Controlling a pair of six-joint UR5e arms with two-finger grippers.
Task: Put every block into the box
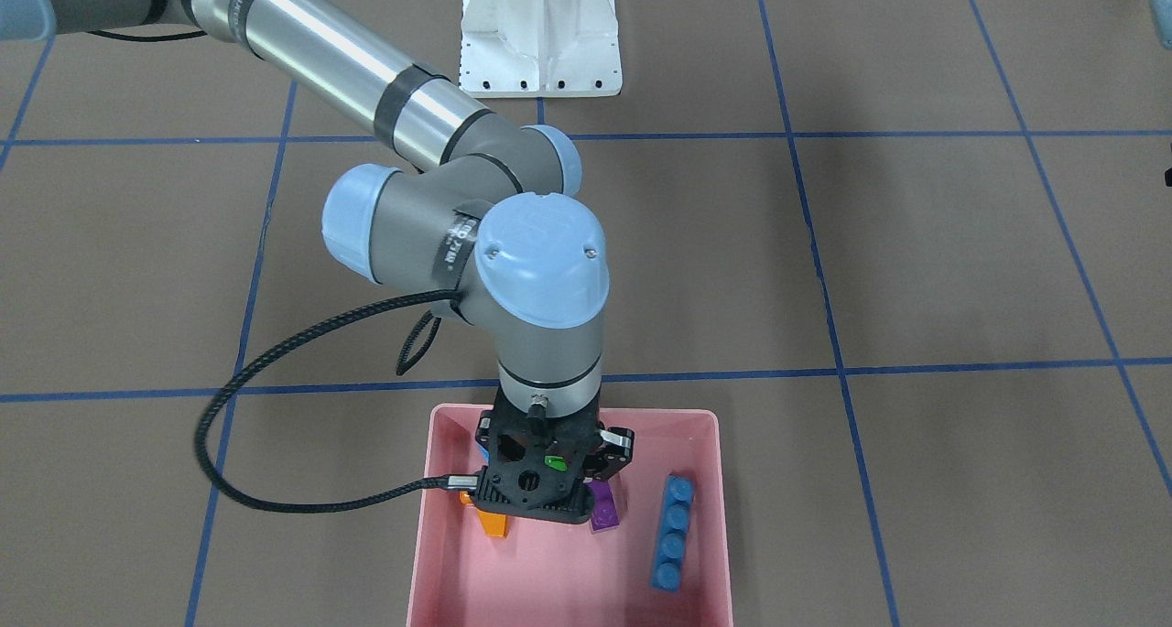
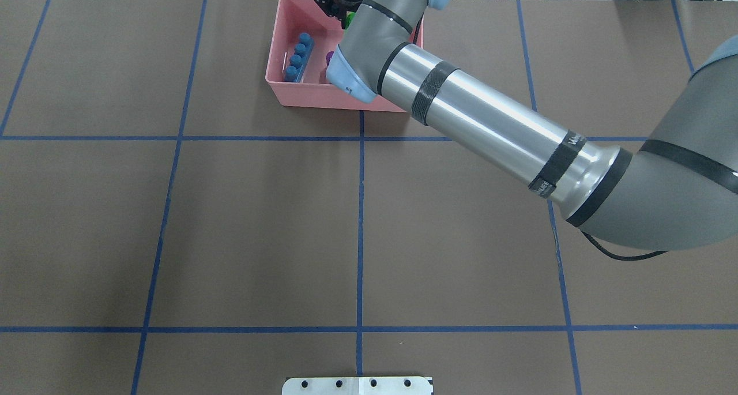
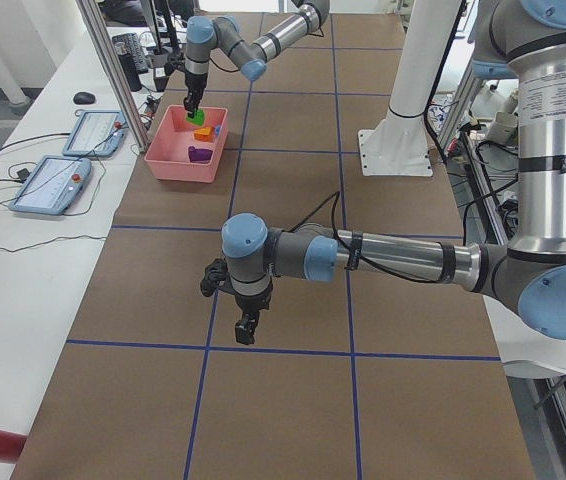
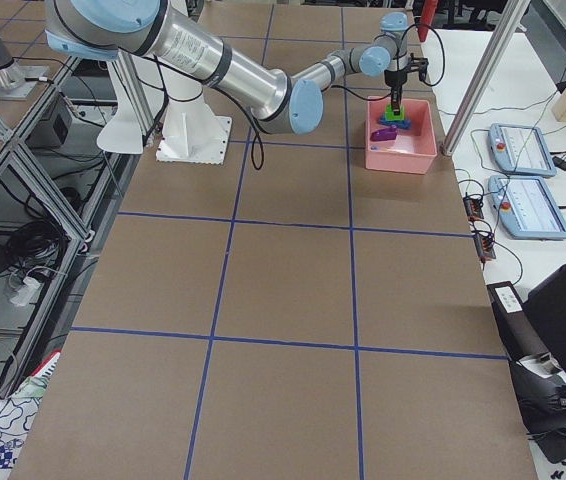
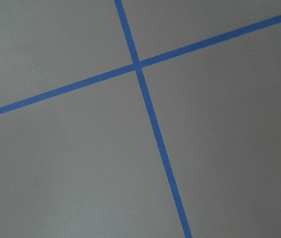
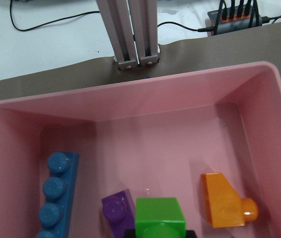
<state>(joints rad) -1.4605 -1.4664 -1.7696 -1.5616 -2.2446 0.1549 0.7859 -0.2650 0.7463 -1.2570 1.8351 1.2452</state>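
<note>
Right gripper (image 1: 553, 470) clamped on green brick (image 6: 159, 216) over pink box (image 6: 130, 99), arm strap (image 1: 455, 243) lettering too blurred to read

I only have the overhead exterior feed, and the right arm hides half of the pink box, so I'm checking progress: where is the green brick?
Observer: The right gripper holds the green brick above the pink box. It is not yet on the floor of the box.
Operator: What lies hidden under the arm?
Observer: The orange brick lies on the box floor with its stud pointing sideways, apart from the purple brick.
</note>
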